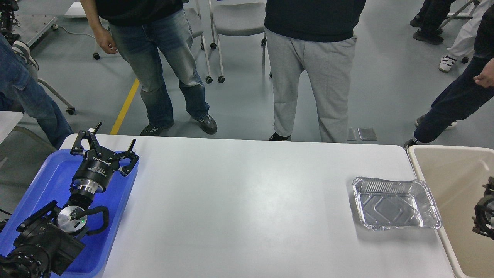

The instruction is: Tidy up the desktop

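Stretching across the middle of the head view, the desktop (pixel 239 200) lies white and broad, its far edge running left to right below the feet of the onlookers, its rounded far corners showing at both ends; most of its surface is bare, a wide open run from the blue tray (pixel 46 181) at the left edge to the foil tray (pixel 395 202) near the right edge; the left gripper (pixel 109 146) hangs over the far part of the blue tray, fingers spread wide with nothing between them, its black arm coming up from the lower left corner and covering much of that tray; whatever else the blue tray carries is hidden beneath the arm; the foil tray sits flat on the desktop, close to the right-hand edge, its ribbed bottom showing and nothing in it; just beside it, off the table's right side, stands the beige bin (pixel 444 170), its visible inside bare; the right gripper (pixel 485 216) peeks in at the right border over the bin, dark and cut off, and I cannot tell whether it is wide or narrow; beyond the far edge two people (pixel 312 69) stand close to the table, more at the sides, with wheeled chairs (pixel 235 23) behind them.
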`<action>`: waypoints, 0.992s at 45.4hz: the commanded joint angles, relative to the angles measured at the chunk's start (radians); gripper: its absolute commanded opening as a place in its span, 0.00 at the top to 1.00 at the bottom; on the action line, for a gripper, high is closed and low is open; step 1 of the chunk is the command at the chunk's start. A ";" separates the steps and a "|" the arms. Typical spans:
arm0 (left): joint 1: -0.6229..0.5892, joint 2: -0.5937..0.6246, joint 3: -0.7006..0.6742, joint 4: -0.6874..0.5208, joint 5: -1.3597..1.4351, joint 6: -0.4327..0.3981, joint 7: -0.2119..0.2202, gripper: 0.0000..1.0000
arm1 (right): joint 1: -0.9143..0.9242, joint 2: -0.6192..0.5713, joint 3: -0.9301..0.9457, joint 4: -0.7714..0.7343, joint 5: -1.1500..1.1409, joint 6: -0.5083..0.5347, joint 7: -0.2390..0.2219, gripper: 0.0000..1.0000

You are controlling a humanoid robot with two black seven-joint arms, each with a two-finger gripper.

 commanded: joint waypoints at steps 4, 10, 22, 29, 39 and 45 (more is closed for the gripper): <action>0.000 0.000 -0.002 -0.001 0.000 0.000 0.000 0.00 | 0.102 -0.074 0.146 0.154 0.004 0.007 0.002 0.01; 0.000 0.000 -0.002 -0.001 0.000 0.000 0.000 0.00 | 0.105 -0.108 0.341 0.291 0.004 0.010 0.002 0.01; 0.000 0.000 -0.002 -0.001 0.000 0.000 0.000 0.00 | 0.104 -0.083 0.539 0.544 0.006 0.011 0.000 0.00; 0.000 0.000 0.000 -0.001 0.000 0.000 0.000 0.00 | 0.102 0.002 0.591 0.648 0.006 0.011 0.002 0.00; 0.000 0.000 -0.002 -0.001 0.000 0.000 0.000 0.00 | 0.065 0.168 0.677 0.688 0.009 0.168 0.000 0.00; 0.000 0.000 -0.002 0.001 0.000 0.000 0.000 0.00 | 0.012 0.279 0.691 0.687 0.009 0.293 0.002 0.00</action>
